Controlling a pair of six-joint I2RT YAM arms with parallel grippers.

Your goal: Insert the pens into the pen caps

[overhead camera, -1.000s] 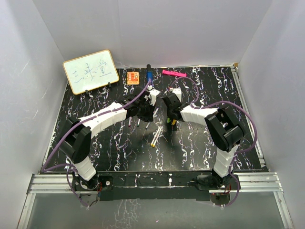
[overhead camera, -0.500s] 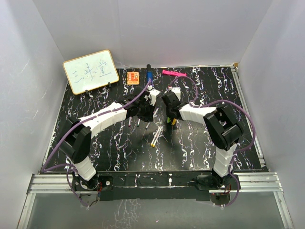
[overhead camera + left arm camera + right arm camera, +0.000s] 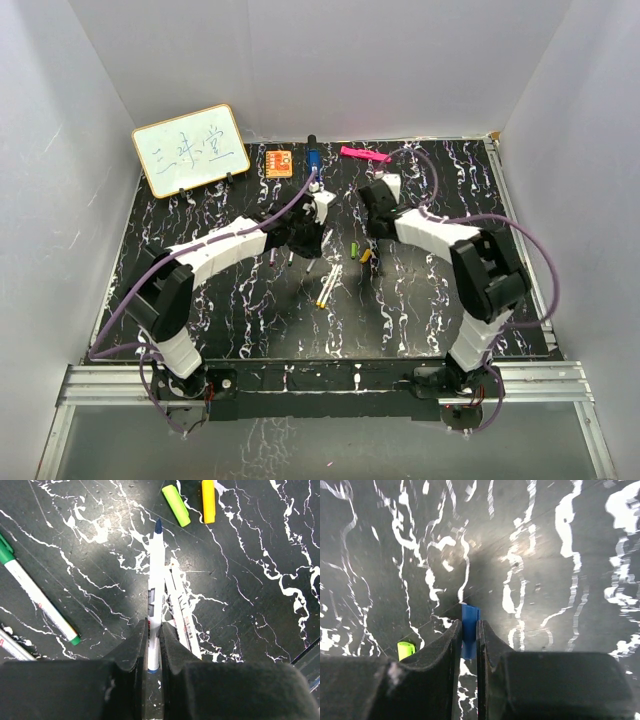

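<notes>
Black bench [image 3: 260, 320] veined with white, boxed in by plain white walls; along its far edge stand a whiteboard [image 3: 190, 150], an orange card [image 3: 279, 162], a dark blue object [image 3: 313, 157] and a pink bar [image 3: 364, 154]. Both arms reach to the middle of the bench, their wrists near each other but apart.

Left jaws are clamped on the blue pen [image 3: 156, 595] near its rear end; its white barrel runs straight out from them, and its bare dark blue tip points toward the green cap [image 3: 176, 498] and the yellow cap [image 3: 208, 501]; these two lie side by side on the bench beyond the tip, not touching it. Just right of the held pen, and lower, two pens [image 3: 181, 612] lie side by side (their tips cannot be made out from the left wrist). A green pen [image 3: 37, 597] lies slanted well to the left; another barrel [image 3: 11, 644] shows at the frame's edge below it.

Right jaws are pinched together on the blue cap [image 3: 469, 622], whose end pokes out beyond them; the bench behind is blurred, so I cannot tell whether the cap touches it. Blue pen and blue cap are apart, each in its own jaws.
</notes>
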